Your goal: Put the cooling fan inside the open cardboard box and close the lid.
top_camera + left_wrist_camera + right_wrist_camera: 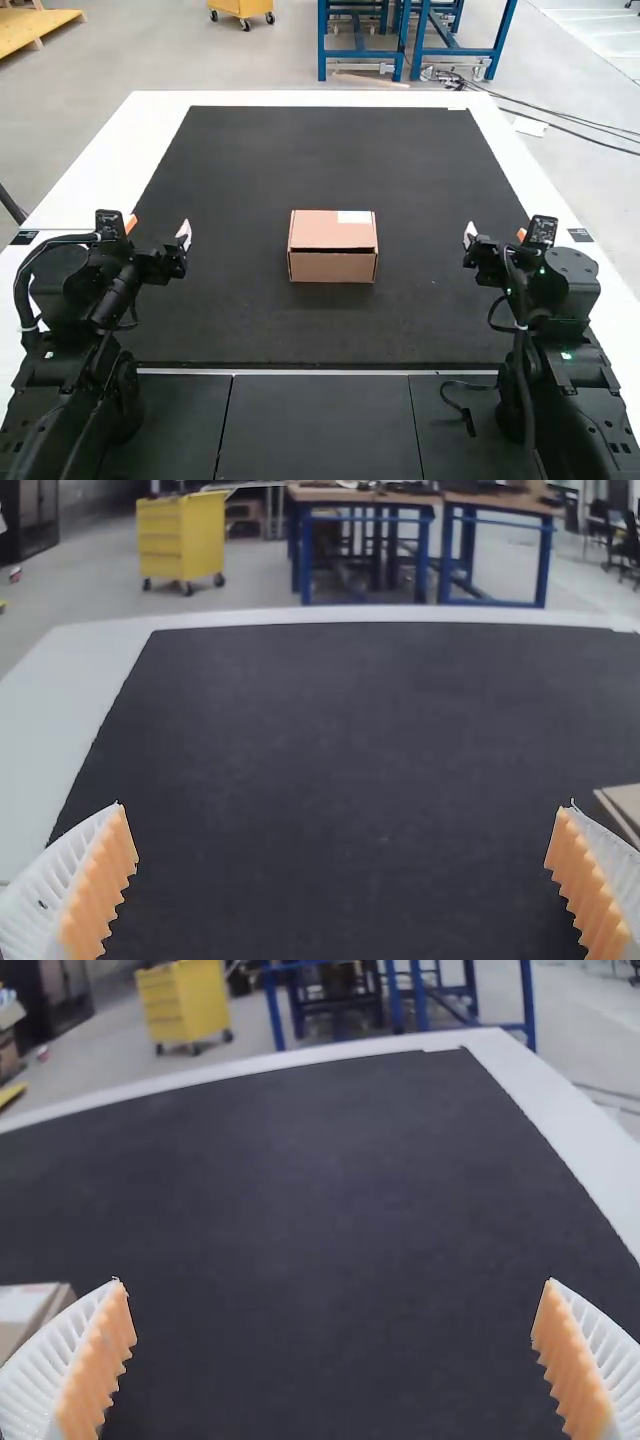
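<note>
My left hand (159, 230) and right hand (494, 236) hang open and empty at mid-frame left and right, the centre cardboard box (333, 242) looks shut, so I judge nothing left but resting.

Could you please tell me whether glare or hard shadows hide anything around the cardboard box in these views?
High view: even light, the cardboard box throws hardly any shadow on the black mat, no glare. Left wrist view: the mat looks matte, without hotspots. Right wrist view: the white table border is bright yet not washed out.
</note>
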